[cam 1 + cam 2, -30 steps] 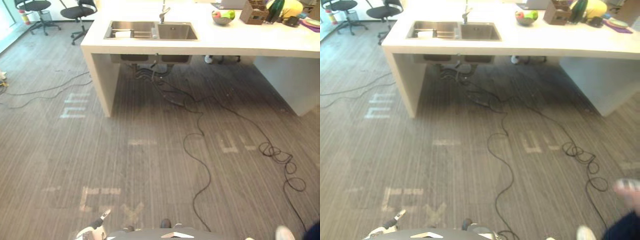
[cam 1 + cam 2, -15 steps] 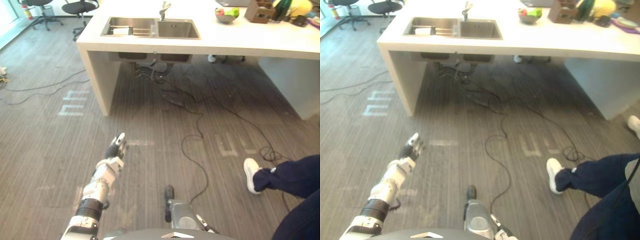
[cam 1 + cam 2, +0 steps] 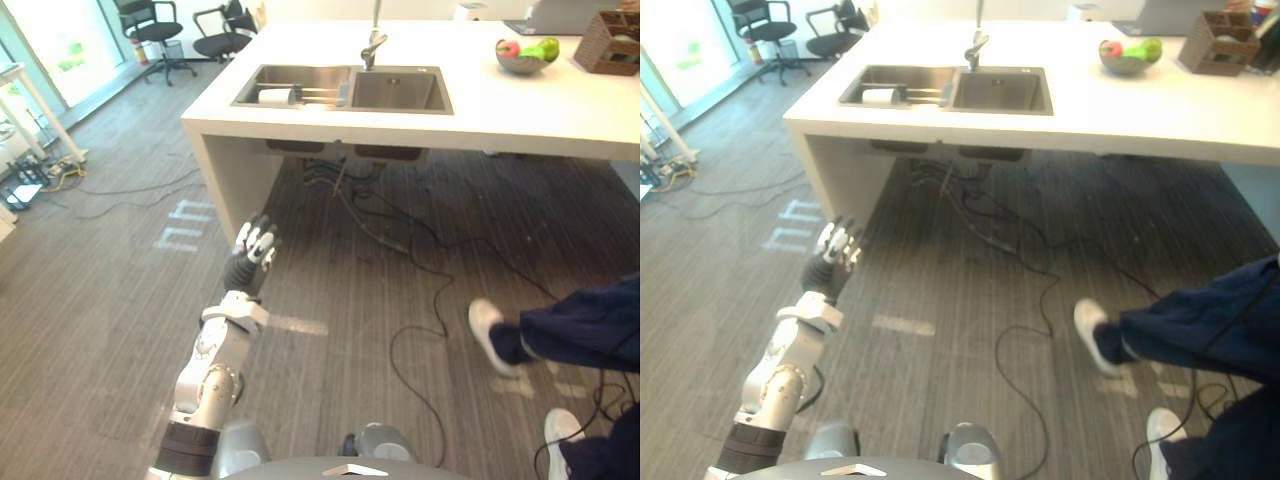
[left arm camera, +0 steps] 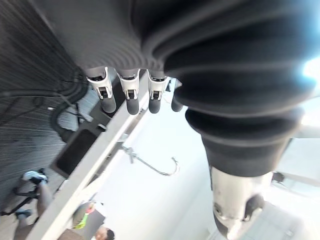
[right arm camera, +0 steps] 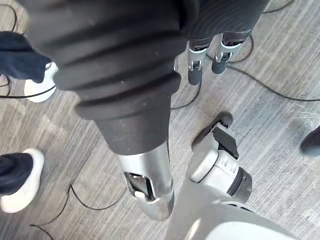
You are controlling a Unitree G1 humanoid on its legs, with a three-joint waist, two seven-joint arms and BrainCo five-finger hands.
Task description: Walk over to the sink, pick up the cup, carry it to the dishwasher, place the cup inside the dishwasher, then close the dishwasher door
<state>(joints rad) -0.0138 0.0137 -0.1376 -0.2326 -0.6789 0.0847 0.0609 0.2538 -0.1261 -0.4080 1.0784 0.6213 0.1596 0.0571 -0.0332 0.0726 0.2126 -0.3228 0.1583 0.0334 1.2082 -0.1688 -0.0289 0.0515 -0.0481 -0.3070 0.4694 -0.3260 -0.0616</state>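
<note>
Ahead, unreadable floor lettering [image 3: 185, 238] near sink [image 3: 396, 90]

Counter [image 3: 520, 115]: white, on grey striped floor.
Tap [image 3: 373, 40]: upright on the counter.
Fruit bowl [image 3: 522, 62]: on the counter, green and red fruit inside.
Office chairs [image 3: 150, 28]: black, far left.
Person: dark trouser leg [image 3: 590, 325], white shoe [image 3: 487, 330], at right.

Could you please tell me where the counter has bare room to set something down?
The white counter is bare along its front edge, and widest right of the sink, in front of the fruit bowl. The sink's right basin is empty. The far right is crowded: bowl, brown box and laptop. The left basin holds the cup and a rack.
</note>
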